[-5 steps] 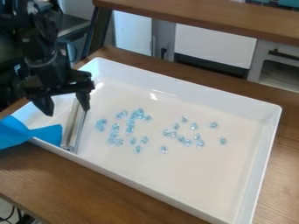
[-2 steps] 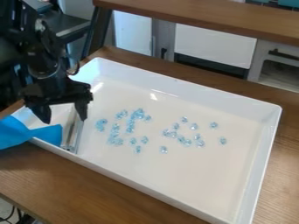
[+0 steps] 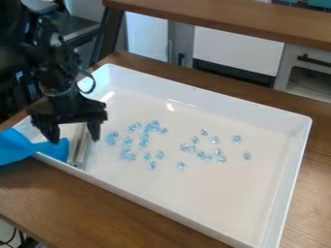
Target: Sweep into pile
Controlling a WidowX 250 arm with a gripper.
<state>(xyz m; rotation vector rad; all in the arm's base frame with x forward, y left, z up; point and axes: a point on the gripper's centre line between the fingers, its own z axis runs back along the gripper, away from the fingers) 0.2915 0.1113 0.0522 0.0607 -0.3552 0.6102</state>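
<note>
Gripper [image 3: 74, 140]: one, black, pointing down over the near end of the tray, its two fingers well apart with nothing seen clamped between them; whether a fingertip touches the blue cloth cannot be told. Metal bar [image 3: 79, 147]: one, long and narrow, lying just beside the fingers at the tray's end; probably the sweeping tool, set there to leave the whole floor ahead of it for a push. Blue cloth [image 3: 19, 147]: one, bunched over the rim beside the bar, reaching outward under the gripper; perhaps a wrap or tab to grasp the bar by, though the join cannot be made out. Tray [image 3: 226, 101]: one, white, shallow, oblong, high enough in the wall, it seems, to keep swept pieces in. Contents: the bar at the gripper's end, and many small clear-blue pieces, loose on the floor; a denser cluster [image 3: 154, 126] nearer the gripper, a thinner scatter [image 3: 202, 155] farther off, no single pile made. Table [image 3: 65, 203]: wooden, beneath the tray and below the gripper.
</note>
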